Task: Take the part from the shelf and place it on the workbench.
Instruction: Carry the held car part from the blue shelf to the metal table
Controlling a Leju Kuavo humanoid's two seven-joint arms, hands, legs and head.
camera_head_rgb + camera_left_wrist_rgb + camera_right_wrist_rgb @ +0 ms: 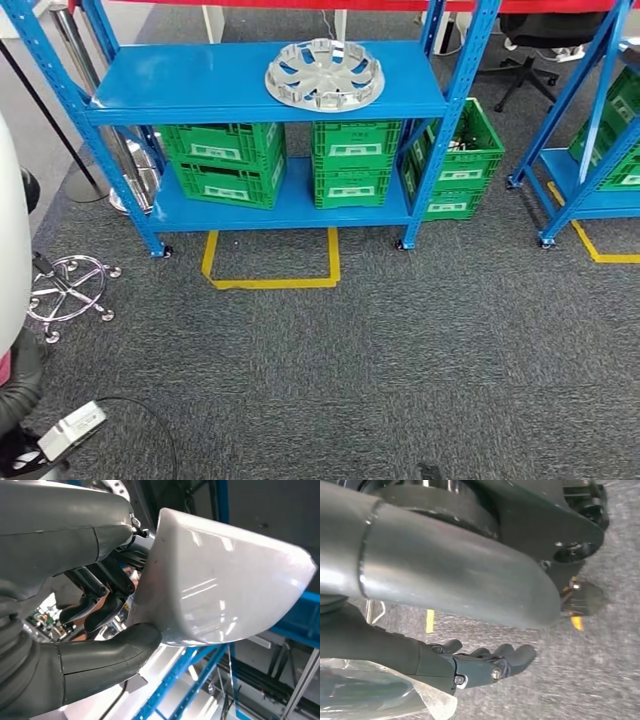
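Currently: white part in left hand, blue shelf ahead

The left hand (102, 625) grips a glossy white part (226, 580). In the left wrist view the thick grey thumb presses against one face of the part and the darker fingers (94, 612) curl in behind its edge. From the head camera, the white part (13, 240) shows as a curved white surface well to the left of the blue shelf (256, 85).

The right hand (486, 662) holds nothing. Its dark fingers lie extended and loosely apart above the grey carpet (606, 670).

A silver wheel cover (324, 74) lies flat on the upper deck of the blue shelf, right of centre. Four green crates (226, 163) sit on the lower deck beneath it, and more stand just beyond the shelf's right upright. Yellow floor tape (272, 282) marks a rectangle directly in front of the shelf. A chrome chair base (69, 290) stands on the carpet left of the shelf.
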